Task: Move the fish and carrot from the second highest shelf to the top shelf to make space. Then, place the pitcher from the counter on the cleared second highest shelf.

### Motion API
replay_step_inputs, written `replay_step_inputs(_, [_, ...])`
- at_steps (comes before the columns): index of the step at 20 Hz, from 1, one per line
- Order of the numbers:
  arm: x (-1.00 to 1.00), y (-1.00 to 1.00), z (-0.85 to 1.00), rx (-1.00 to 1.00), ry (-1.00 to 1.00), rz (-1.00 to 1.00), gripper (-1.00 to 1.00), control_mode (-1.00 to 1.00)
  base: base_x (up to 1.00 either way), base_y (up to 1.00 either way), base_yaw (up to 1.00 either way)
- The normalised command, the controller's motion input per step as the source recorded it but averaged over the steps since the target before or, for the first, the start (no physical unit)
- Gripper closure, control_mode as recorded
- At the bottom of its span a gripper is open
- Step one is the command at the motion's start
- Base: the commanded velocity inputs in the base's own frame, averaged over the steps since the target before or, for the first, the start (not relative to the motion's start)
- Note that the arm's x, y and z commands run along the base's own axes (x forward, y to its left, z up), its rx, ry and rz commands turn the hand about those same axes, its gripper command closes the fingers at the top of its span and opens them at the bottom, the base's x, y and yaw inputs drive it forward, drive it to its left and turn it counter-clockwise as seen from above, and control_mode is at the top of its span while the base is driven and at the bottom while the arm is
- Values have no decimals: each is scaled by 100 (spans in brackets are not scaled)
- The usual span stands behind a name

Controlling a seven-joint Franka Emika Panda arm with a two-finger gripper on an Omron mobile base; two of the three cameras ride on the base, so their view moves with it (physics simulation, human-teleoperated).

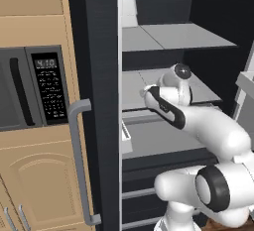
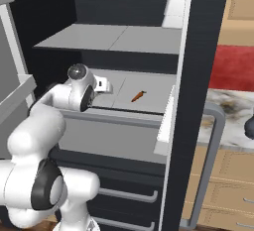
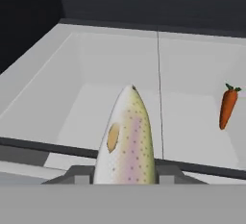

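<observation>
The fish (image 3: 127, 141), pale and speckled, points away from the hand, and my gripper (image 3: 126, 175) is shut on its near end. It hangs over the front rail of the second highest shelf (image 3: 192, 122). The orange carrot (image 3: 228, 105) lies on that shelf to the right, apart from the fish. From the right base view my gripper (image 2: 101, 85) is at the shelf's left front, with the carrot (image 2: 138, 96) a short way to its right. The top shelf (image 2: 114, 39) spans above. A dark shape at the counter's right edge may be the pitcher (image 2: 249, 126), cut off by the frame.
A white door bin stands at the front of the top shelf. The fridge's dark open door with a grey handle (image 1: 79, 165) stands left of the arm, beside a microwave (image 1: 34, 88). The open door's bins (image 2: 15, 96) flank the arm.
</observation>
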Motion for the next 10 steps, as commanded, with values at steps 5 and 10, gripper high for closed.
replay_step_inputs(5, [-53, 0, 100, 0, -15, 4, 100, -100, 0, 0, 0])
replay_step_inputs(10, [-28, 0, 100, 0, -13, 0, 100, -100, 0, 0, 0])
